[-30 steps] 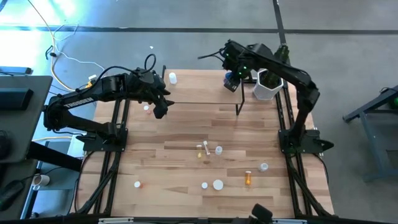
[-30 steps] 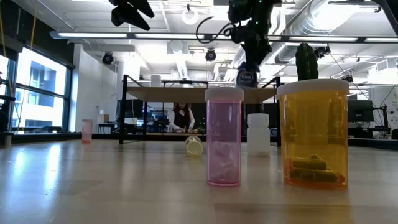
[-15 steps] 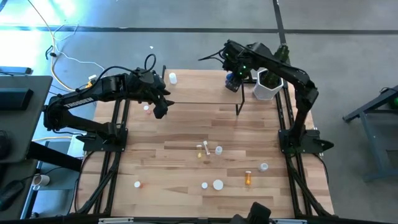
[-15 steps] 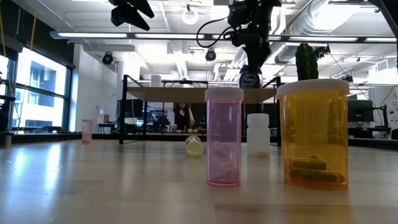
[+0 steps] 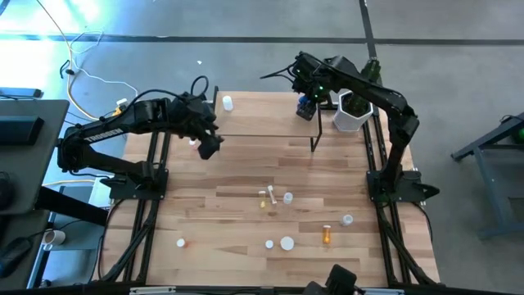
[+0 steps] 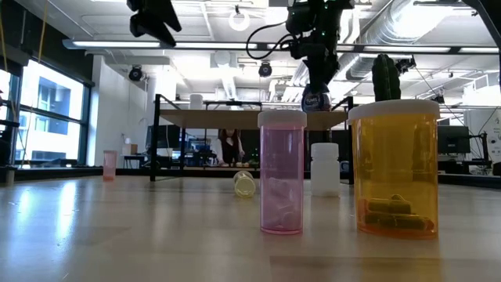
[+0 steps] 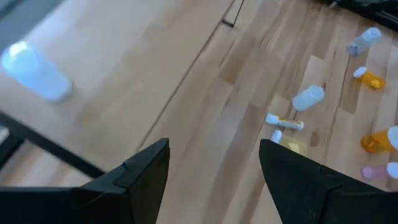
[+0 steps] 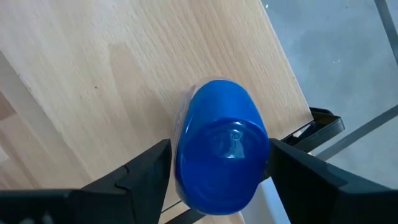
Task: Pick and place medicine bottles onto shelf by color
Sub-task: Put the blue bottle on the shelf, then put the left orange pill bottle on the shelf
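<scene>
1. High view: the right end effector (image 5: 305, 105) is over the shelf's (image 5: 270, 124) right end, near the far right corner of the bench (image 5: 246, 205), beside the white plant pot (image 5: 352, 115).
2. It has opened around the blue jar (image 8: 221, 146); in the right wrist view the fingers stand open on either side of it with light wood behind it.
3. Judged from the low view, the jar (image 6: 315, 99) is lid-up, its long axis roughly vertical, just above or touching the shelf top; I cannot tell which. That suits placing it at this end, apart from the other colours.
4. A white bottle (image 5: 228, 102) stands at the shelf's far left end, which fits sorting by colour.
5. The left end effector (image 5: 210, 146) is by the shelf's left end, its fingers (image 7: 146, 171) part open and holding nothing, angled towards the open bench.
6. Remaining bottles lie scattered towards the near edge: an orange bottle (image 5: 327, 236) on its side, white ones nearby, and a pink bottle (image 6: 282, 172) upright.
</scene>
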